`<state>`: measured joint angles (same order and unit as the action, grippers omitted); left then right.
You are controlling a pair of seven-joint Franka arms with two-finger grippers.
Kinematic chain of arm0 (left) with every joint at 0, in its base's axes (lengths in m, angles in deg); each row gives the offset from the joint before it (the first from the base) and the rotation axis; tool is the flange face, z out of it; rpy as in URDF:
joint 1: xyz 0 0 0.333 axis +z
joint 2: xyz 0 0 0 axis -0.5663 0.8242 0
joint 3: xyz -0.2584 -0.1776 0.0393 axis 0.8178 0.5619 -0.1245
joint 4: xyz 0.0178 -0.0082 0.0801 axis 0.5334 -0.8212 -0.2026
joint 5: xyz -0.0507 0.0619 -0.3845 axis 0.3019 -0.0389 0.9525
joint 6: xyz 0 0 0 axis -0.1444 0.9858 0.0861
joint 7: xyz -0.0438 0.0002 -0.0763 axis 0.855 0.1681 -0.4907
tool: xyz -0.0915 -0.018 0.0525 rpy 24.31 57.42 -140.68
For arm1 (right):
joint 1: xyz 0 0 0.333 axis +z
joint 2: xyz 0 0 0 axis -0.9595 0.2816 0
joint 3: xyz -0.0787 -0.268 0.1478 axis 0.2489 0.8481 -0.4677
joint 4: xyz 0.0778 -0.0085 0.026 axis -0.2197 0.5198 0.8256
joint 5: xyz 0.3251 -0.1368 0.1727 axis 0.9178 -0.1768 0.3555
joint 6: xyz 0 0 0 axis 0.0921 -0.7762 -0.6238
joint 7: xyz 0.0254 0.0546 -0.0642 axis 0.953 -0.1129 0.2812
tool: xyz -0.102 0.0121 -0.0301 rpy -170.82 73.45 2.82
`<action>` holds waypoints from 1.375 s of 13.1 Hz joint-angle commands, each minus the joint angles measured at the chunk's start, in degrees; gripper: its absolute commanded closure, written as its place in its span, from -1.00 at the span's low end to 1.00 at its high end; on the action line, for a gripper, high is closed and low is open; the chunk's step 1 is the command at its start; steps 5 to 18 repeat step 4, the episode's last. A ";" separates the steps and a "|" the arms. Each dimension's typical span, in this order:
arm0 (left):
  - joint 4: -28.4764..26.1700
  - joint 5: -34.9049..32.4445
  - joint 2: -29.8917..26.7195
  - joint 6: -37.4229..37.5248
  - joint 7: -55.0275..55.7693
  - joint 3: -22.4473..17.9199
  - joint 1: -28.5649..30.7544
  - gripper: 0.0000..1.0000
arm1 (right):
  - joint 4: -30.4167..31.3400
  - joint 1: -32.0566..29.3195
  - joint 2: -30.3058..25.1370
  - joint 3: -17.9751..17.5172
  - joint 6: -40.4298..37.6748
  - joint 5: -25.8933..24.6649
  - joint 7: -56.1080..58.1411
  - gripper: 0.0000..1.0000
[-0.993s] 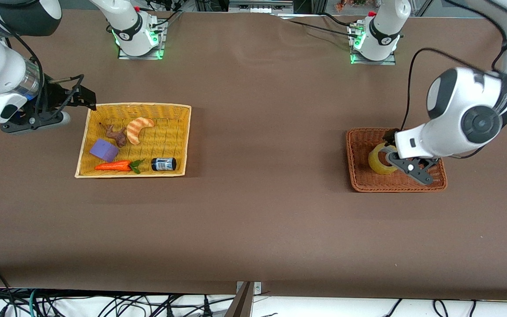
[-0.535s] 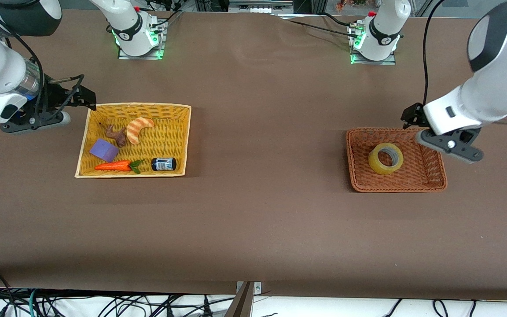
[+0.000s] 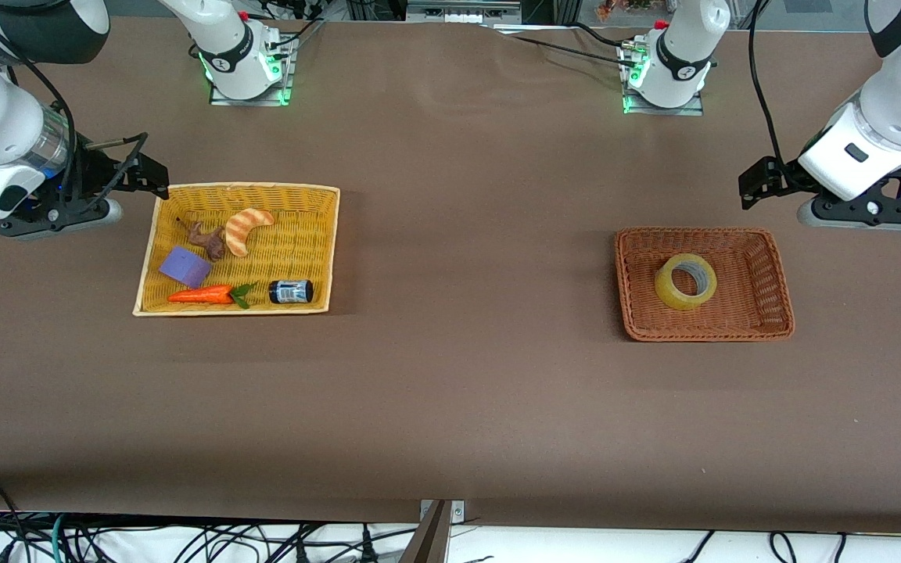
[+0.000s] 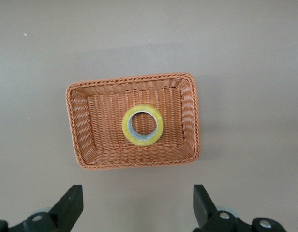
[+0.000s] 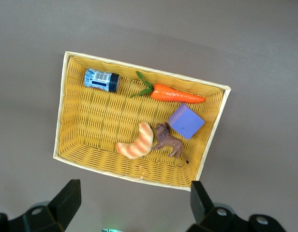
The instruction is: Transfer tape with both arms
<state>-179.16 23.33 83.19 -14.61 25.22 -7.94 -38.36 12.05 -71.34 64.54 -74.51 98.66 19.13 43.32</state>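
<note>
tape (image 3: 685, 281) lying flat in brown basket (image 3: 771, 270) | my left gripper (image 4: 137, 212) spread empty above table beside it | my right gripper (image 5: 132, 212) spread empty, waiting by yellow basket (image 3: 317, 234)

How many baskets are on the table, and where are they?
2. The yellow basket sits toward the right arm's end, holding small items. The brown basket sits toward the left arm's end, with the tape lying in it. None seem hidden.

Your white jointed left arm's black two-fingered gripper (image 3: 857, 209) hangs spread wide near its end edge; your right arm's black gripper (image 3: 55, 219) likewise, fingers apart.
</note>
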 commanded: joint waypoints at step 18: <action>-0.88 1.54 -1.75 -1.19 1.08 -0.41 -0.97 -1.00 | 0.37 -0.02 -1.11 -0.28 -0.22 -0.54 0.31 -1.00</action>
